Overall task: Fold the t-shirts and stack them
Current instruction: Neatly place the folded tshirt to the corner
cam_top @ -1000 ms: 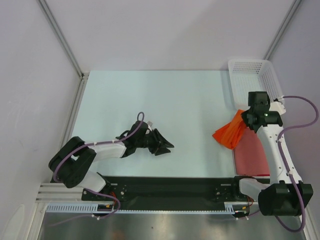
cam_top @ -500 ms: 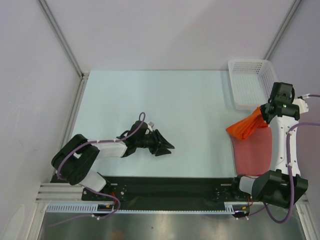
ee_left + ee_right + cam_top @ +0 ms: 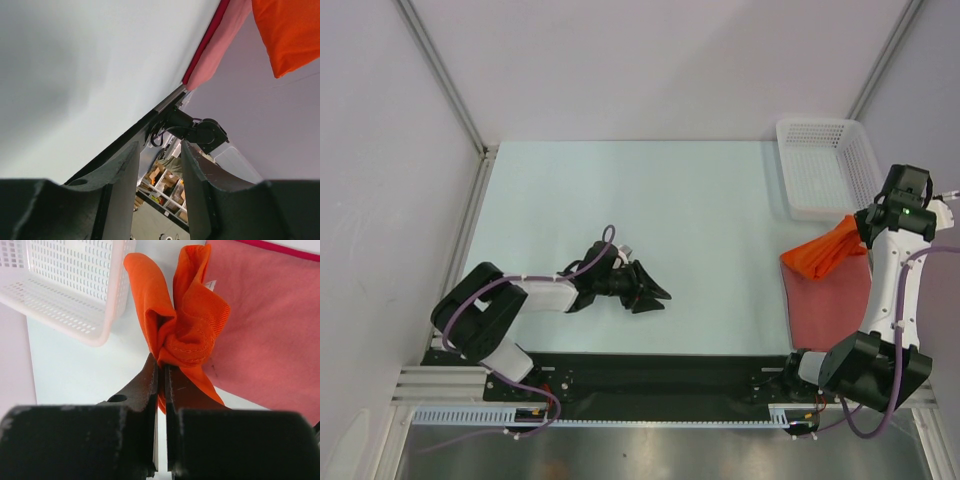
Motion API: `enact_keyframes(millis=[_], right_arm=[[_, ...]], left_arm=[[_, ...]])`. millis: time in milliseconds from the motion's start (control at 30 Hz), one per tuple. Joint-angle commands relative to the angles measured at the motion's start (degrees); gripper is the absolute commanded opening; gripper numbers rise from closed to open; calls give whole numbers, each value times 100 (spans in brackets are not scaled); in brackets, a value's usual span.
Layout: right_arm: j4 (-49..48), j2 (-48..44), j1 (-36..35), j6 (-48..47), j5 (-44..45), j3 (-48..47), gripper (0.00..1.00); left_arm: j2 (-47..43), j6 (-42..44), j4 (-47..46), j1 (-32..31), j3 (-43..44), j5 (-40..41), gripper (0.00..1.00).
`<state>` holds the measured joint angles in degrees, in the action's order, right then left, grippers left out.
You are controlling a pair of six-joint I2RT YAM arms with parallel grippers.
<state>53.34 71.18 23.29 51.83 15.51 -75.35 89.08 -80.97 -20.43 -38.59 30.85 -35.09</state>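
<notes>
One orange shirt (image 3: 192, 325) hangs pinched in the right fingers (image 3: 150, 390) over the brick-red shirt (image 3: 265, 325); left fingers (image 3: 122, 180) stand apart, empty

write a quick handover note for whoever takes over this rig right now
Left gripper: open, empty, low over the table near its middle.
Right gripper: shut on the orange t-shirt, which hangs bunched from it, just short of the white basket.
Brick-red t-shirt: flat on the table at the near right, with the orange t-shirt over its far edge.
Done: nothing stacked; I cannot tell if the brick-red t-shirt is folded.
Left: lay out and fold the orange t-shirt, then stack the two.
</notes>
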Motion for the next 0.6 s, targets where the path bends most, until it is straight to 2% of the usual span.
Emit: enact_keyframes(millis=[0,567], right_arm=[[-96,-34,141,-235,-30,-278,0],[334,-516,501,-489,-470,354,0]], left_arm=[[74,2,-225,27,219,-191,44],[294,64,-146,141,448,-366,45]])
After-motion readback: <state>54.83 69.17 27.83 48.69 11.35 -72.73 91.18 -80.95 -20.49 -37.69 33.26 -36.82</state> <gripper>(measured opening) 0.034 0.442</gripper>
